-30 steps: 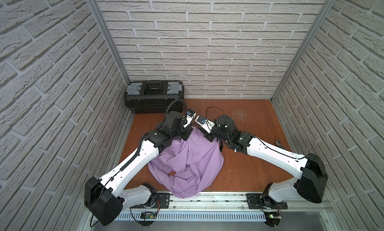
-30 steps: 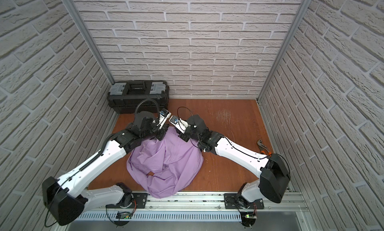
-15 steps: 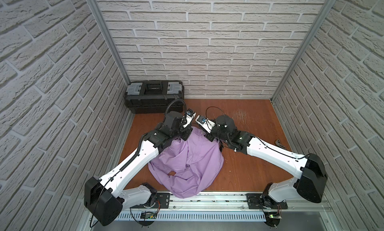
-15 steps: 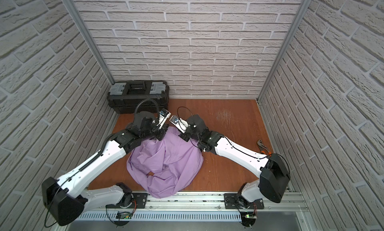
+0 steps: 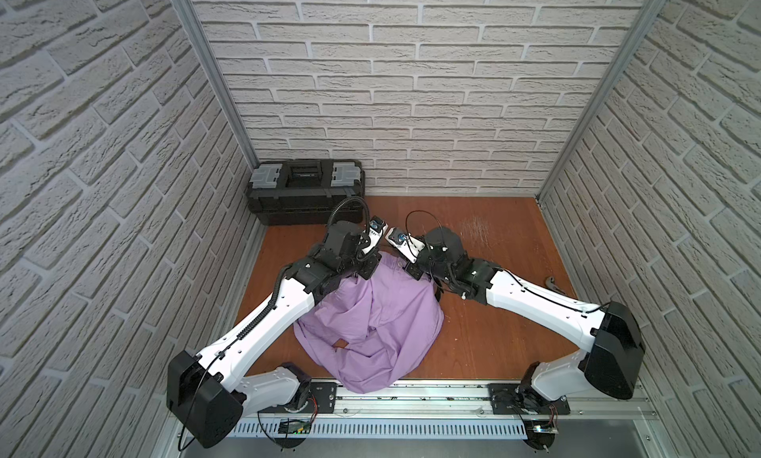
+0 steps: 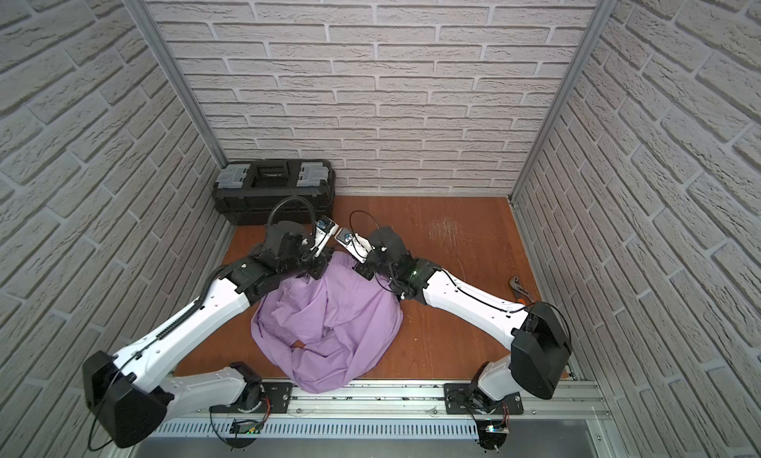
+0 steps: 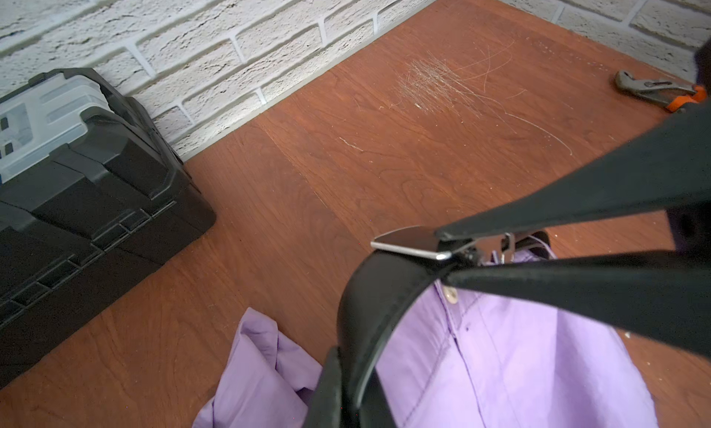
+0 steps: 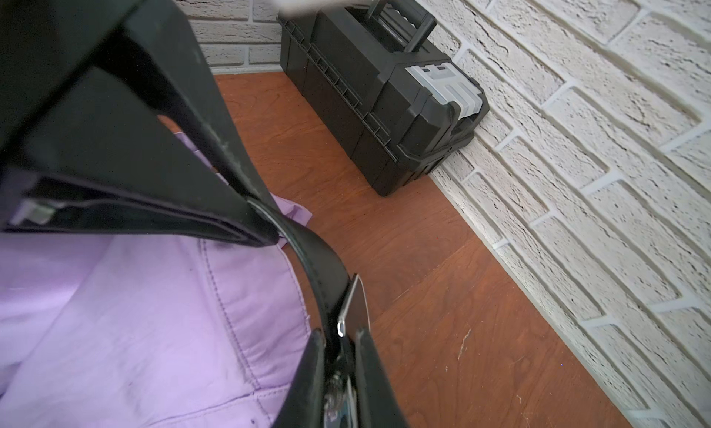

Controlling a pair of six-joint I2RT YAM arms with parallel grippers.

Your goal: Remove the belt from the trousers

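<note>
Left wrist view: my left fingers (image 7: 577, 199) clamp the belt (image 7: 369, 291) beside its buckle, near the toolbox (image 7: 96, 183), above the trousers (image 7: 500, 349). Right fingers (image 8: 192, 118) pinch the buckle. Unbuckling, I'd say; next, pull strap and buckle apart.

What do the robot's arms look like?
Both are white with chunky black joints. A ribbed black hose runs along the left arm, a thin black wire along the right arm. The left pincer and right pincer each have two flat, tapering black fingers.
</note>
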